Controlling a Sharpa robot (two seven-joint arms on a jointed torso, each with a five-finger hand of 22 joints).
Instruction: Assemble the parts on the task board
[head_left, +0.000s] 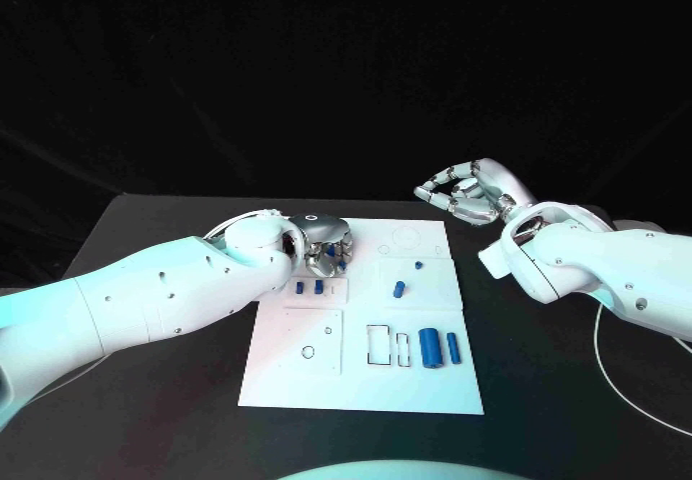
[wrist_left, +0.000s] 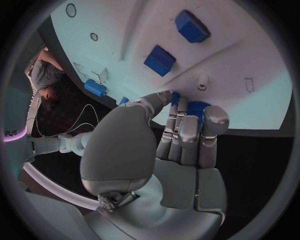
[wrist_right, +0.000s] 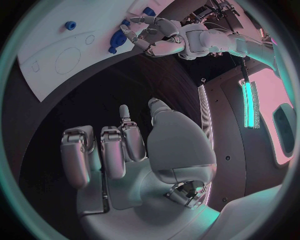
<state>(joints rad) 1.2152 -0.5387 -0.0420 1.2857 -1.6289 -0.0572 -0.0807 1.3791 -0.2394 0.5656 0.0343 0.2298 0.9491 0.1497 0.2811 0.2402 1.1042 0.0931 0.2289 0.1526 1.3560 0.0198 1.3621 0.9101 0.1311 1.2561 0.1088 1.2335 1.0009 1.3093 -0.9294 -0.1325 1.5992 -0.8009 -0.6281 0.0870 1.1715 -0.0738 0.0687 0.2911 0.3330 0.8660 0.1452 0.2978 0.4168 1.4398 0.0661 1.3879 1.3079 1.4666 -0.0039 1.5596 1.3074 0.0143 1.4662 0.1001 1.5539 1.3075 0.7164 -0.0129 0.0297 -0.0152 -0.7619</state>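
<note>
The white task board (head_left: 361, 385) lies in the middle of the black table. My left hand (head_left: 325, 252) hovers over its far left corner and is around a small blue part (head_left: 330, 268), not yet closed on it; in the left wrist view the blue part (wrist_left: 197, 108) sits between the fingertips, just above the board (wrist_left: 250, 45). Two small blue blocks (head_left: 309, 287) stand in the board close by, seen again as the blocks (wrist_left: 160, 60). My right hand (head_left: 469, 195) is raised beyond the board's far right corner, fingers curled in, holding nothing; the same hand (wrist_right: 119, 145) shows with an empty palm.
More blue parts lie on the board: a peg (head_left: 400, 291), a tiny piece (head_left: 418, 265), a thick cylinder (head_left: 431, 348) and a thin rod (head_left: 453, 347) at the near right. Bare black table (head_left: 548, 400) flanks the board on both sides.
</note>
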